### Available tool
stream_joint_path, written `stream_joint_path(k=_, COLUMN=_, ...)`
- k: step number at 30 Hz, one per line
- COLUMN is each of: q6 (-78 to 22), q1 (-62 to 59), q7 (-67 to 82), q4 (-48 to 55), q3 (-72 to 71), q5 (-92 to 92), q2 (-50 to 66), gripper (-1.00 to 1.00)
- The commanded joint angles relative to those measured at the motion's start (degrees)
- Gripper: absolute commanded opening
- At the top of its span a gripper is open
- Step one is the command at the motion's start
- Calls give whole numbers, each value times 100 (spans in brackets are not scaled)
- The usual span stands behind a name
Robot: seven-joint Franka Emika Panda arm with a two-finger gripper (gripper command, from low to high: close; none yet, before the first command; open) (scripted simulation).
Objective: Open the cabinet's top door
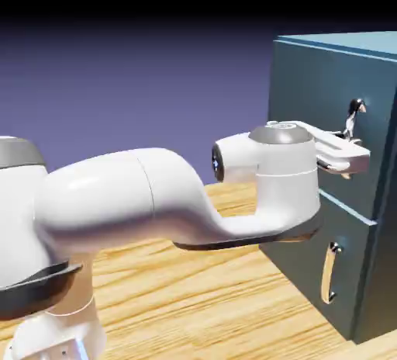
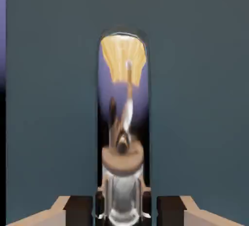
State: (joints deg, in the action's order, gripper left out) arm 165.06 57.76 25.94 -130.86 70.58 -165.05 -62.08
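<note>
The dark teal-blue cabinet [image 1: 329, 71] stands at the exterior view's right. Its top door [image 1: 306, 110] lies flush with the cabinet front. A curved silver handle [image 1: 355, 112] runs down this door. My gripper [image 1: 350, 161] sits at the handle's lower part, with the arm stretched level toward it. In the hand view the handle [image 2: 124, 118] rises as a shiny bar up the middle, in front of the flat door panel [image 2: 53, 98]. It stands between my fingertips [image 2: 80, 209], which are close on both sides. My gripper [image 2: 124, 211] is open around the handle.
Below the top door is a shorter lower panel [image 1: 353, 230] with a smaller silver handle [image 1: 331, 273]. The cabinet stands on a wooden table [image 1: 194, 296]. The arm's white base [image 1: 31, 273] fills the lower left.
</note>
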Motion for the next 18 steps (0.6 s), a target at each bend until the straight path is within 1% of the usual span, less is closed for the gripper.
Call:
stream_joint_path(k=1, q6=-149, q1=-207, q7=0, q4=-205, q3=-129, q5=78, q2=19, gripper=-100)
stream_joint_path(k=9, q6=-1352, q1=-1868, q7=54, q4=-1792, q3=-1377, q5=1028, q2=10, gripper=-100)
stream_joint_path(k=14, q6=-2150, q1=-2828, q7=233, q4=-2757, q3=-2397, q5=1969, q2=-251, gripper=-100)
stream_joint_path(k=18, q6=-2758, q1=-3352, q7=415, q4=-3380, q3=-3228, q5=2833, q2=-562, gripper=-100)
